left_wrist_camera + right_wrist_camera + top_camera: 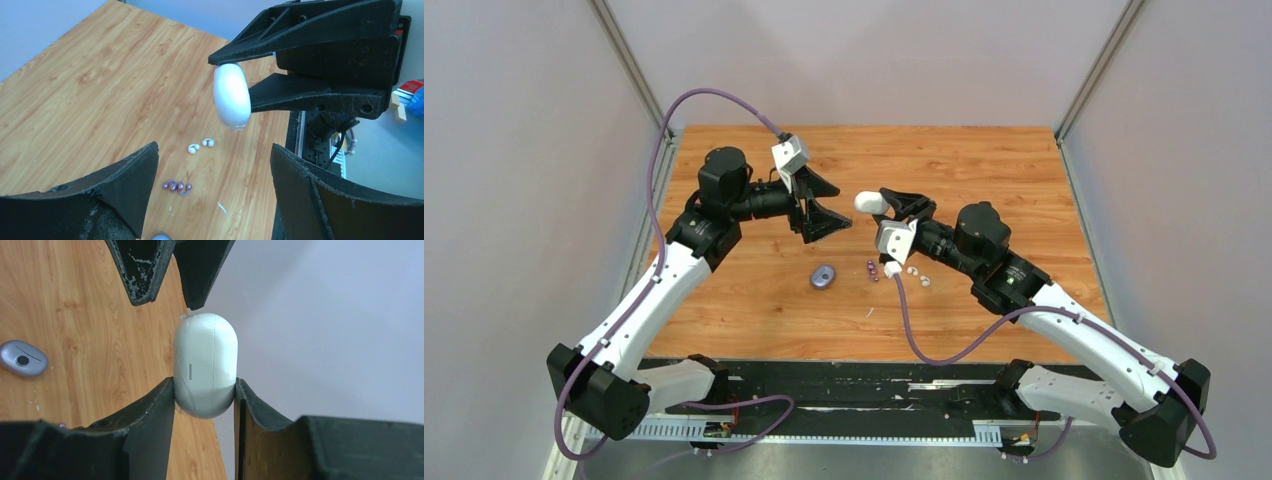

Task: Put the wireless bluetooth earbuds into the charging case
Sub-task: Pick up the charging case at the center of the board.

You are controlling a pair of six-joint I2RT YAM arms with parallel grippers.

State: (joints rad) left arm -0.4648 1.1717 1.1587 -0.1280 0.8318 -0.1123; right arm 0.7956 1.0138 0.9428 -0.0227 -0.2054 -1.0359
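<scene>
Glossy white oval charging case (867, 202) is pinched by the right gripper (204, 392), long axis toward 9 o'clock. The left gripper (844, 207) is spread wide.

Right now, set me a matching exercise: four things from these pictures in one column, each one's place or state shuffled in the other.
1. white case
2. grey case
3. left claw
4. purple earbuds

A. open, holding nothing
B. lying alone on the table
C. gripped in the right claw
D. on the table, between the grey case and the white earbuds

Pairs: 1-C, 2-B, 3-A, 4-D
</scene>
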